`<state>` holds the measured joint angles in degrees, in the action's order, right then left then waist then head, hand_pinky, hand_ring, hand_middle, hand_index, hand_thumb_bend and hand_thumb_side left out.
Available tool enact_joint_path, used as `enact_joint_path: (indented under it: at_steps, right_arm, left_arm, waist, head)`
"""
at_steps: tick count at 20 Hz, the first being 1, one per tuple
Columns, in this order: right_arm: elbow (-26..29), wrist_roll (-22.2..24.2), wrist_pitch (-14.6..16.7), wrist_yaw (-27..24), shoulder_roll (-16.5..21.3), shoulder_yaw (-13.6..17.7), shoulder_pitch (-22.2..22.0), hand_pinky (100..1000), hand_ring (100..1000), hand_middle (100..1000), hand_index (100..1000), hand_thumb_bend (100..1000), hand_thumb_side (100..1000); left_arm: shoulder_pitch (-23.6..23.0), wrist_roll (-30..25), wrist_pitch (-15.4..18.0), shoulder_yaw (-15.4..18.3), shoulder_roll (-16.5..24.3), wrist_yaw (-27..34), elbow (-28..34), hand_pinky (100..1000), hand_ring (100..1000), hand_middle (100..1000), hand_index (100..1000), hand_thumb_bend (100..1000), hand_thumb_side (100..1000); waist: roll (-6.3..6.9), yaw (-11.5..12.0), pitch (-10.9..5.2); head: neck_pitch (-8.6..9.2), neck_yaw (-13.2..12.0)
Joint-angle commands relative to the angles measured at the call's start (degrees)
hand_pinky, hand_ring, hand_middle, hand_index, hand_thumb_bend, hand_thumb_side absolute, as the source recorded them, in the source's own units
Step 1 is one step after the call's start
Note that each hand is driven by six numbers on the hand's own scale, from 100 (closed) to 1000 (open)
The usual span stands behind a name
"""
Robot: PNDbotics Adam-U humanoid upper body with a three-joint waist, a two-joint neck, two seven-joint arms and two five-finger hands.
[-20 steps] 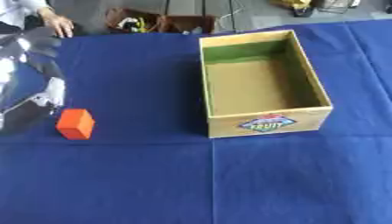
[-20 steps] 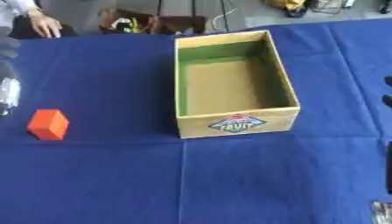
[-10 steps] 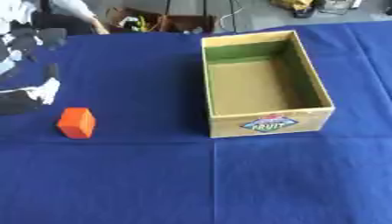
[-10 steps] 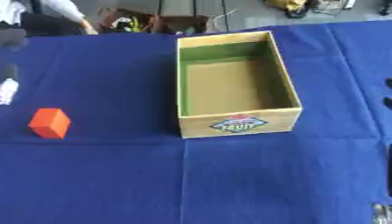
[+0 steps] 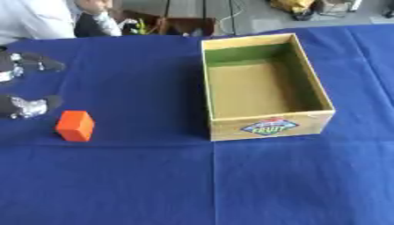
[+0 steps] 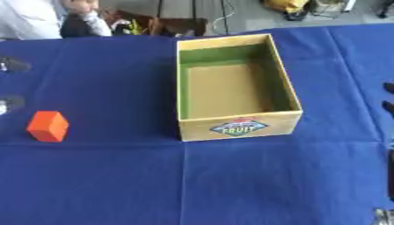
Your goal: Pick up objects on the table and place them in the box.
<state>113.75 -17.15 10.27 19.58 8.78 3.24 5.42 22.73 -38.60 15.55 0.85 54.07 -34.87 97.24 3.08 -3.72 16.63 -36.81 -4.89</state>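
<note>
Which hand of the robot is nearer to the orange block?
Left. The left hand is just beside the orange block, up and to its left, apart from it. The right hand is at the far right edge, beyond the box.

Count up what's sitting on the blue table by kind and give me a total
Orange block: 1
Open box, nothing inside: 1
Total: 2
</note>
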Motion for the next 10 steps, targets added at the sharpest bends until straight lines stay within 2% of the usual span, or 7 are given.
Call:
enact_joint_path:
  at_steps: [1, 4, 8, 10]
  right_arm:
    - [0.8, 0.4, 0.1, 0.6, 0.9, -0.1, 0.0, 833, 947, 774, 961, 100, 1000]
    - [0.8, 0.7, 0.0, 0.6, 0.8, -0.2, -0.2, 833, 947, 773, 958, 100, 1000]
    - [0.8, 1.1, 0.0, 0.8, 0.8, -0.3, -0.2, 833, 947, 773, 956, 100, 1000]
    - [0.8, 1.2, -0.1, 0.7, 0.8, -0.4, -0.2, 833, 948, 772, 956, 100, 1000]
  left_arm:
    - [1.7, -2.8, 1.4, -1.1, 3.7, -0.4, -0.7, 725, 883, 918, 1000, 708, 1000]
    - [3.5, -5.3, 2.3, -2.6, 4.5, -0.2, -2.3, 727, 886, 929, 1000, 815, 1000]
    - [5.7, -8.7, 3.4, -4.8, 4.9, 0.2, -4.1, 726, 889, 976, 1000, 838, 1000]
    - [6.5, -10.5, 4.0, -6.2, 5.1, 0.0, -4.8, 728, 891, 988, 1000, 833, 950]
  waist:
    - [-0.05, -0.1, -0.85]
    - [0.01, -0.1, -0.86]
    - [0.08, -0.2, -0.81]
    - [0.15, -0.4, -0.75]
  head:
    - [0.49, -0.2]
    - [0.45, -0.4]
    - [0.51, -0.5]
    - [0.55, -0.6]
